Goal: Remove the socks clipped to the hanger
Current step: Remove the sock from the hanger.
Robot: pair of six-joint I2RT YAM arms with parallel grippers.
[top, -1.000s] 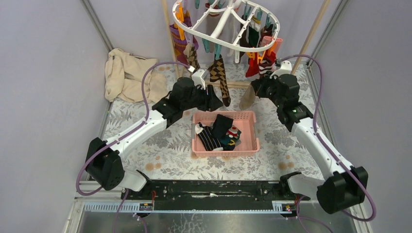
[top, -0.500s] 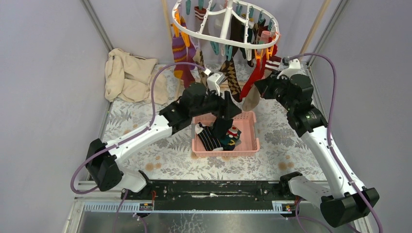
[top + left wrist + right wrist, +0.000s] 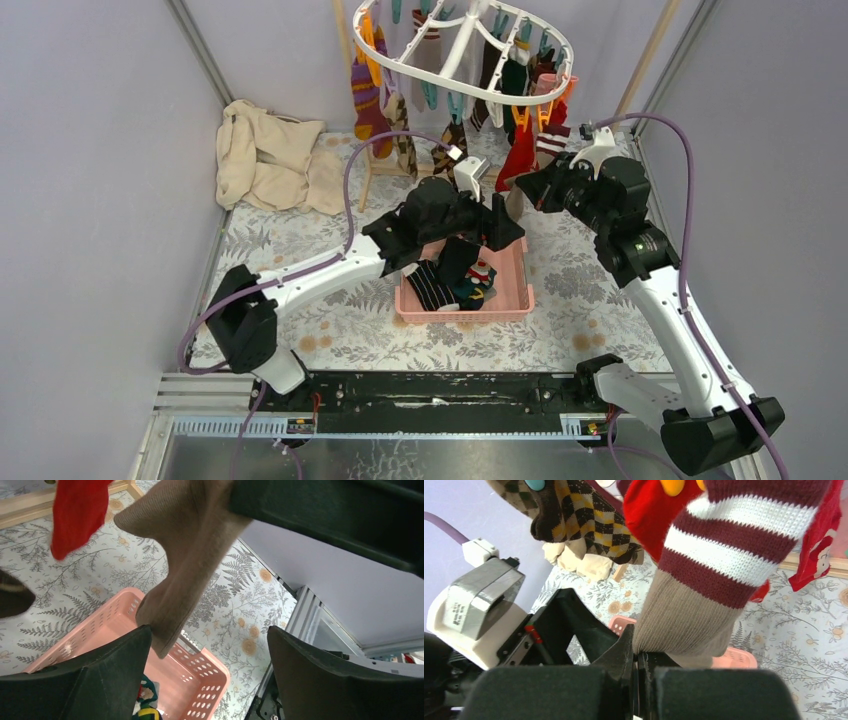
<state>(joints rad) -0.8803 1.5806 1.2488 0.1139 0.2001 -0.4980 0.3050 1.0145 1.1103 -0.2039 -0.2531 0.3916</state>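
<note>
left gripper: jaws wide, empty, over pink basket
right gripper: jaws pinching tan middle of striped sock
striped sock: cuff clipped to hanger
socks: many clipped round hanger rim

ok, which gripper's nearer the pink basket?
Left. The left gripper hangs open above the pink basket at its far rim; the right gripper is beyond its far right corner, shut on the tan striped sock.

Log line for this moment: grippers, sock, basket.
left gripper: open, over pink basket | right gripper: shut on striped sock | striped sock: hanging from hanger
</note>
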